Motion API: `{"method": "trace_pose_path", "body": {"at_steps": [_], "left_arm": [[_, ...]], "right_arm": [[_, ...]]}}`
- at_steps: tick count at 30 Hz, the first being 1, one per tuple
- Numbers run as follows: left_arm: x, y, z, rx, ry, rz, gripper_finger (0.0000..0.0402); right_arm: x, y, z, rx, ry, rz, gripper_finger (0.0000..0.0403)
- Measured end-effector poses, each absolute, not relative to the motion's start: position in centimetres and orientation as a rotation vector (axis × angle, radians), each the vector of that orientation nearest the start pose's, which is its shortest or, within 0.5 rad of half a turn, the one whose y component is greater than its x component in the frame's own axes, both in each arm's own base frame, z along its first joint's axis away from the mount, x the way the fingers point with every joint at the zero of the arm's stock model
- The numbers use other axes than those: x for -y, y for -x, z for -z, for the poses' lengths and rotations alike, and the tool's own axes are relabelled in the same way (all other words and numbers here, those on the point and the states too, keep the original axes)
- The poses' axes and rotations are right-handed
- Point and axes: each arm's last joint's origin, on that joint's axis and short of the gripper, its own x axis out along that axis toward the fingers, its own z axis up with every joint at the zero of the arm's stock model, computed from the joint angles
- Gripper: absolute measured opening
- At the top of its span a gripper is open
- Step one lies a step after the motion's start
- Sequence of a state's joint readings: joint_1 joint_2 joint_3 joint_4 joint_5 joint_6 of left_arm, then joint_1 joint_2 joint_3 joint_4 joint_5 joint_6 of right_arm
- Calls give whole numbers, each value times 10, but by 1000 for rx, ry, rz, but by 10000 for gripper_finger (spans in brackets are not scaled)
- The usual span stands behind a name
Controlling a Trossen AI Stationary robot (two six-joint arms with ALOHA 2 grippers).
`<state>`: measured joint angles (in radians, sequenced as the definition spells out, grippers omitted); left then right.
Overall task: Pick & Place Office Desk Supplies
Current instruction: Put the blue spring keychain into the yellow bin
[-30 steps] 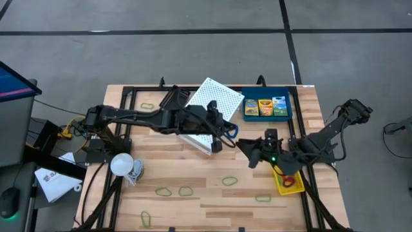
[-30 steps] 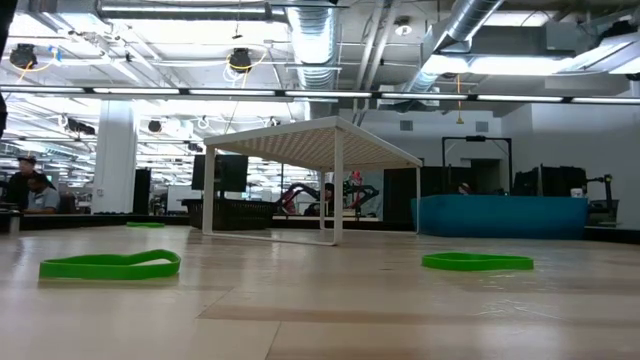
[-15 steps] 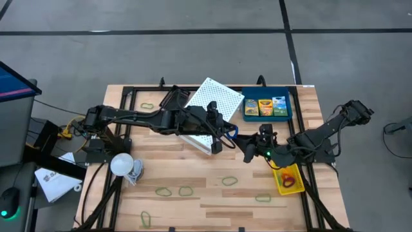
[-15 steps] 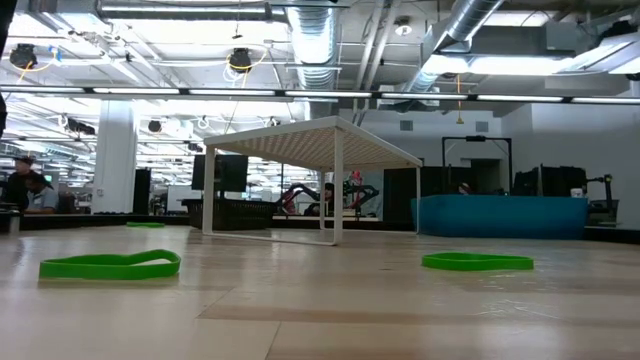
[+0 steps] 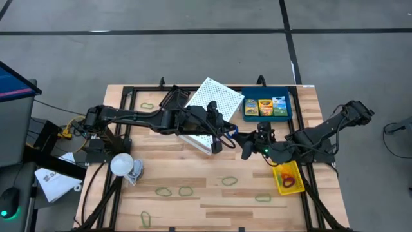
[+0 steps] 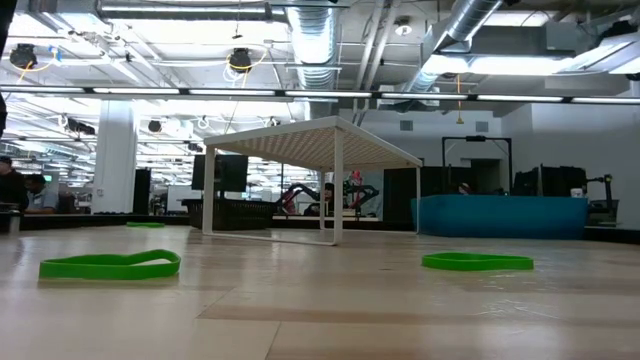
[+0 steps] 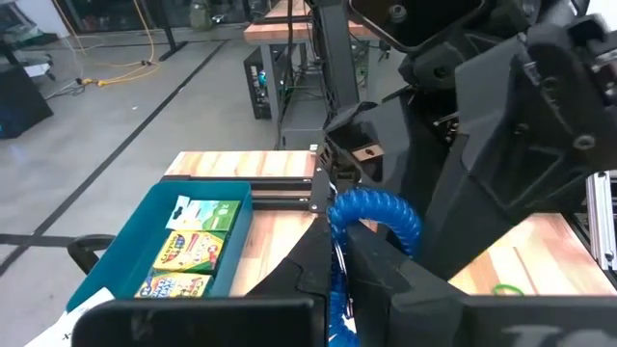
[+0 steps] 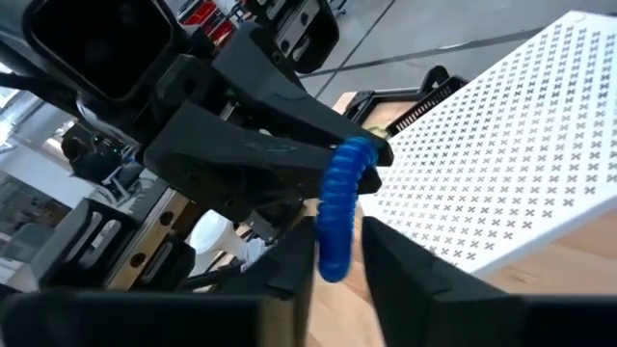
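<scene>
The blue coiled band hung pinched in the clenched left pincer, its loop standing upright, and the right pincer had its fingers set either side of the loop's lower end, part-closed; whether they already gripped it I could not tell. The band lay straight ahead of the right pincer, between the two arms above the desk. Beyond the right pincer sat the blue tray with three crayon packs; behind it, by that arm, the yellow tray held an orange band. Green bands lay loose nearby.
</scene>
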<state>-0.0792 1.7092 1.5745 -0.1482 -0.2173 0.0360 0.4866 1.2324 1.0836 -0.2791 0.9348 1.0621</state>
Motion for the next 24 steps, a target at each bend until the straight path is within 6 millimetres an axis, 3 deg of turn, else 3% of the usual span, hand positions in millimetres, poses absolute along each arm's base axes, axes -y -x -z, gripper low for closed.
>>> {"method": "trace_pose_path", "body": {"at_steps": [4,8,13,19,24], "left_arm": [[25,-399,-365,-281,-59,-137,7],[24,-399,-364,-282,-58,-134,19],[22,-396,-369,-261,-69,-223,68],[18,-369,-406,-160,-152,-212,128],[16,-325,-449,-41,-181,-88,164]], "right_arm": [[-102,-242,-342,-62,-727,544,14],[-103,-242,-343,-58,-733,534,24],[-103,-242,-342,-64,-734,527,8],[-103,-242,-343,-63,-732,526,10],[-103,-242,-342,-66,-726,528,7]]}}
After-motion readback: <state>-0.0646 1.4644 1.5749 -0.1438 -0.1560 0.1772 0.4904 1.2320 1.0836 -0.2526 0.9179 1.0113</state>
